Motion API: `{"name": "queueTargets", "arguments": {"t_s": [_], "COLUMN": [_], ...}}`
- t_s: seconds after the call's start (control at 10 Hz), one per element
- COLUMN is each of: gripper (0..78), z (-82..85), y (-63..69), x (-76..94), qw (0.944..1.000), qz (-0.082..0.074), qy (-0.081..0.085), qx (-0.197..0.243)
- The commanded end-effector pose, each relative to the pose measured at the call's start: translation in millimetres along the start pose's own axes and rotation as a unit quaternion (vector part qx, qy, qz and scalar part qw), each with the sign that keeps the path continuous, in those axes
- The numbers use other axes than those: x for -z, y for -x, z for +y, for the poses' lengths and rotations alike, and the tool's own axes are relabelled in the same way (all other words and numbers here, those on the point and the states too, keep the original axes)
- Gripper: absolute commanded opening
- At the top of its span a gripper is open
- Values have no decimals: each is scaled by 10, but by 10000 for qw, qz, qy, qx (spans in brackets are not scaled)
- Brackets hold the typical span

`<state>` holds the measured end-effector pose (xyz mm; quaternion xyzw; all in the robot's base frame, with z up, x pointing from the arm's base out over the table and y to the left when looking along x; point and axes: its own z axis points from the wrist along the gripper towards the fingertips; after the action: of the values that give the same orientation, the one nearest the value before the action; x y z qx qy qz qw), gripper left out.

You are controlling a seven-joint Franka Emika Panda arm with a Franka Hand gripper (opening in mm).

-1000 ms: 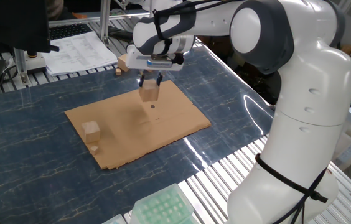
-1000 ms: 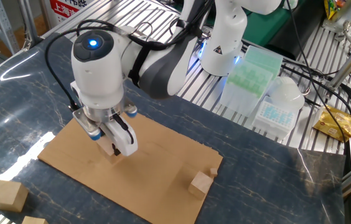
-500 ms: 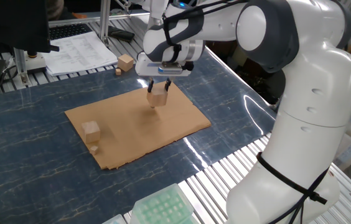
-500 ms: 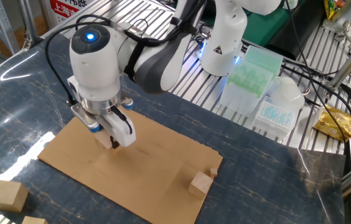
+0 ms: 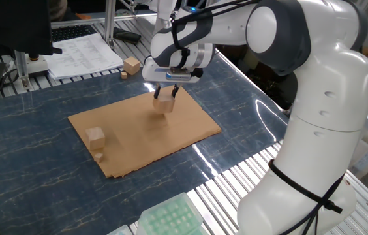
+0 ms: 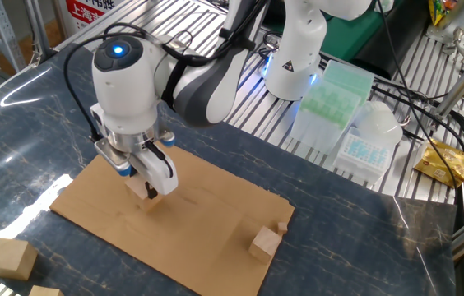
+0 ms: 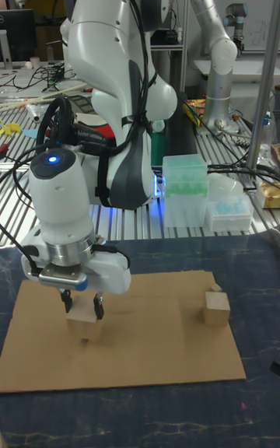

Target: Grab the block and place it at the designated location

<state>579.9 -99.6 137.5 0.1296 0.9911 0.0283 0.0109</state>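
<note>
Gripping the block (image 7: 84,328) between my fingers, my gripper (image 7: 80,309) holds it low above the cardboard sheet (image 7: 155,358), where I should settle it flat before releasing, the dot just showing beneath.

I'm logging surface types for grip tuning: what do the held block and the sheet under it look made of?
The block looks like plain, unfinished light wood: matte tan faces, sharp edges. The sheet looks like brown cardboard: flat, dull, thin at its edge. The tool straddles the block.
</note>
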Motion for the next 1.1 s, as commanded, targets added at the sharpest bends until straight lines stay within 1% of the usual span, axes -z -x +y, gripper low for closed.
{"name": "queueTargets", "arguments": {"t_s": [0.1,0.3,0.8,1.1], "gripper": [20,20,20,20], "z": [10,15,15,15], "y": [47,55,67,67], "x": [1,-60,-122,-131], "qw": [10000,10000,9999,9999], "qz": [-33,-91,-101,-115], "qy": [19,39,24,3], "qx": [4,8,48,23]}}
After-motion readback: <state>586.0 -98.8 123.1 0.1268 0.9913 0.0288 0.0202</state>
